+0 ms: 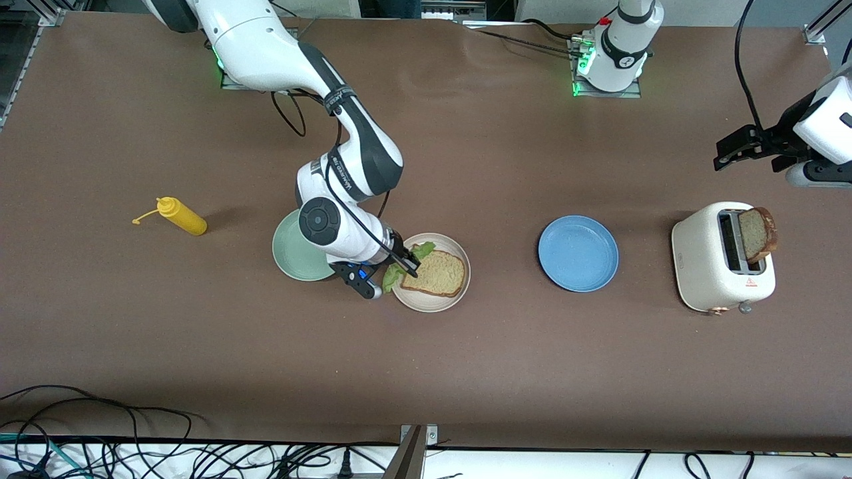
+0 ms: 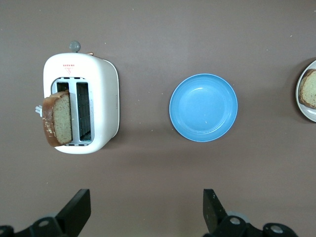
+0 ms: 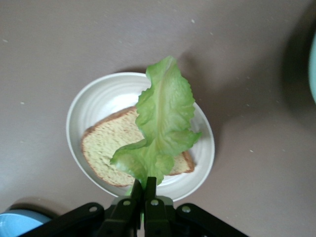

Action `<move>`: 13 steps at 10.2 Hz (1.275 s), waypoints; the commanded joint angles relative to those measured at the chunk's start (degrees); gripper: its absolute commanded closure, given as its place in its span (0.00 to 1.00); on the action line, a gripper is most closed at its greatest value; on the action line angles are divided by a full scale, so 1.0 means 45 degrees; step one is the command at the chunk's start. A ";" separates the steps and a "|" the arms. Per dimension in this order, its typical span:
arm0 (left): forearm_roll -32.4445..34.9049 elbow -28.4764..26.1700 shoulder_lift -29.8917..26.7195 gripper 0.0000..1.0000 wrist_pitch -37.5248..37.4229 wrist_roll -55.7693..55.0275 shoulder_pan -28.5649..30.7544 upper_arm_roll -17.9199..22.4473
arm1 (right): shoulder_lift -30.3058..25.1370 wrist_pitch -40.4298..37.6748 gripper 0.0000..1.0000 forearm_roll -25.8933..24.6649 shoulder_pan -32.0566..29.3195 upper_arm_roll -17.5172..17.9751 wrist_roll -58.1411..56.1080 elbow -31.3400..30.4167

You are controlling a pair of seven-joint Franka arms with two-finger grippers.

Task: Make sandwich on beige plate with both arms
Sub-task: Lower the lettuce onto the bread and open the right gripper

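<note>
Brown table (image 1: 466,372). My right gripper (image 3: 144,190) pinches lettuce (image 3: 160,131) over bread (image 1: 436,273) on beige plate (image 1: 432,303); left gripper (image 2: 145,210) waits wide open, empty, over table nr toaster (image 1: 722,256).

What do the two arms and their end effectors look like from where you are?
Both arms are glossy white shells with black joint sections. The right arm has white lettering on its bands, a round black cap at the wrist, a thin black cable along it and a small blue light by its black two-finger right end effector. The left arm ends in the black left end effector. Green lights glow at both bases.
</note>
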 commanded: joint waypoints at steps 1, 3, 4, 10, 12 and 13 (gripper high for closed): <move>0.0008 0.0369 0.0112 0.00 -0.0294 -0.0030 0.0121 -0.0123 | 0.0287 0.0775 1.00 0.0061 0.0031 0.0033 -0.0360 0.0331; 0.0008 0.0369 0.0113 0.00 -0.0294 -0.0030 0.0121 -0.0123 | 0.0522 0.1243 1.00 0.0061 0.0050 0.0053 -0.0612 0.0331; 0.0008 0.0369 0.0112 0.00 -0.0294 -0.0030 0.0121 -0.0123 | 0.0639 0.1498 1.00 0.0081 0.0050 0.0072 -0.0652 0.0331; 0.0008 0.0369 0.0132 0.00 -0.0294 -0.0050 0.0102 -0.0123 | 0.0738 0.1696 0.29 0.0061 0.0031 0.0014 -0.1336 0.0331; 0.0008 0.0369 0.0132 0.00 -0.0294 -0.0050 0.0102 -0.0142 | 0.0738 0.1716 0.23 0.0061 0.0031 0.0014 -0.1336 0.0350; 0.0008 0.0369 0.0132 0.00 -0.0294 -0.0050 0.0102 -0.0142 | 0.0738 0.1832 0.23 0.0061 0.0031 0.0014 -0.1336 0.0350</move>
